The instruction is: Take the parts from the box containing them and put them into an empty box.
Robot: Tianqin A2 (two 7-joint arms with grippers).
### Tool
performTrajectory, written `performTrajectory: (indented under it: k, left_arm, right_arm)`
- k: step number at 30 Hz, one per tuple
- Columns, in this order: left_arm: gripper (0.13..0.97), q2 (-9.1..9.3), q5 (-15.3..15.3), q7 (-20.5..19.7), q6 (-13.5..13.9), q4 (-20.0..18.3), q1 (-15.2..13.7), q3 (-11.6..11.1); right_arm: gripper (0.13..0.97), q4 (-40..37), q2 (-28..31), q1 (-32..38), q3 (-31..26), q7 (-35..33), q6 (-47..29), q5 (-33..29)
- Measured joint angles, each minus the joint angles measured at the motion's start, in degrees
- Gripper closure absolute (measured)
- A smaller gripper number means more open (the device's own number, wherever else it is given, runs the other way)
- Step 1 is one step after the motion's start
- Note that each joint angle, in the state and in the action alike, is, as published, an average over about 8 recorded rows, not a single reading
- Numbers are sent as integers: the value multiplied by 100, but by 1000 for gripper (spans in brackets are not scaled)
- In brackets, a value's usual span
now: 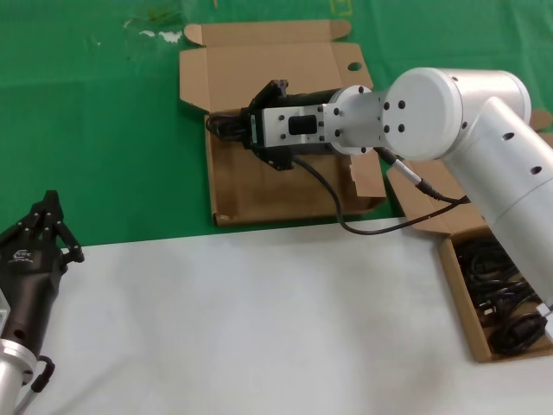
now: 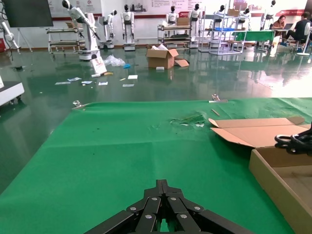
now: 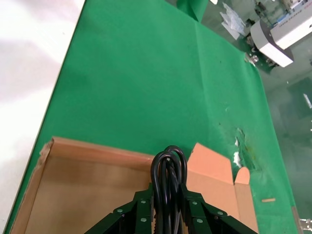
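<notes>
Two shallow cardboard boxes lie open: the holed box on the green cloth and the parts box at the right. One black cable bundle is gripped in the right tool; the others in the parts box are too tangled to count.

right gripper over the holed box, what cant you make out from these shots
- Head view: the right gripper fingertips and the black cable bundle are mostly masked by the gripper body.
- Whether the cable touches the empty box floor: unclear in every view.
- Head view: the box containing them is cut by the picture edge and covered by the right arm; part count unreadable.
</notes>
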Motion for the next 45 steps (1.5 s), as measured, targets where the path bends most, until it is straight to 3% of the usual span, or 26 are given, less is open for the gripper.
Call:
performTrajectory:
  k: [16,25,33,37,45]
  left_arm:
    - [957,0,0,0,0,0,0,0]
    - [957,0,0,0,0,0,0,0]
    - [957,0,0,0,0,0,0,0]
    - [957,0,0,0,0,0,0,0]
    - [957,0,0,0,0,0,0,0]
  right_arm:
    - [853,9,96,-117,36,15,105,45]
    - [781,395,251,-254,141,348,3,-14]
    - [644,1608,481,-664,688,1413,-142,9]
    - [644,2437,615,-1075,1169,2081,-100,24]
    - [446,3886,846,-2282,2212,2973,297,317]
